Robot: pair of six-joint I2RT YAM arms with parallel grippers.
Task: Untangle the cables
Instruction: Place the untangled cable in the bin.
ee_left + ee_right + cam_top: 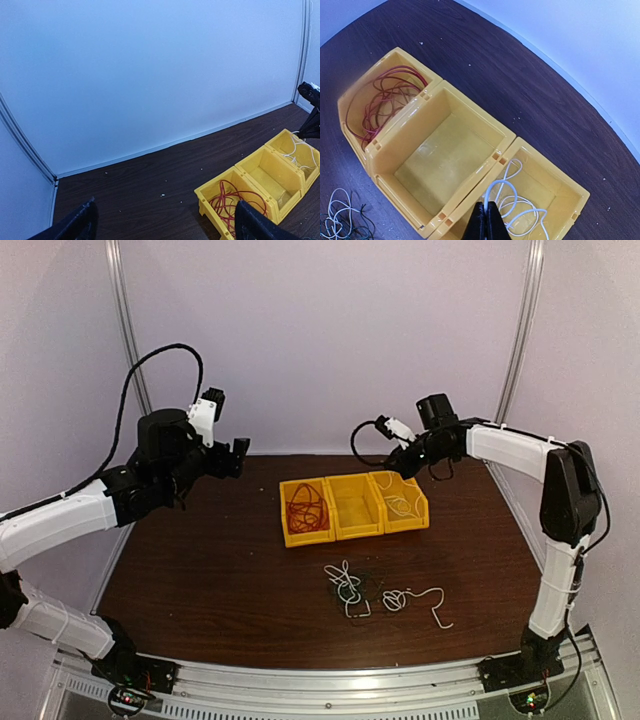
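My right gripper (393,469) (485,206) hangs over the right yellow bin (420,521) (570,187), shut on a white cable (500,181). The rest of that cable lies coiled in the bin (403,504). A red cable (305,505) (227,202) (385,100) fills the left bin (291,538). In front of the bins a clump of white and black cables (348,587) (340,216) lies on the table. Beside it is a separate looped white cable (415,600). My left gripper (240,454) (166,205) is raised at the back left, open and empty.
The middle yellow bin (356,506) (445,155) holds nothing. The three bins stand side by side at the centre back of the dark wooden table (200,560). White walls close off the back and sides.
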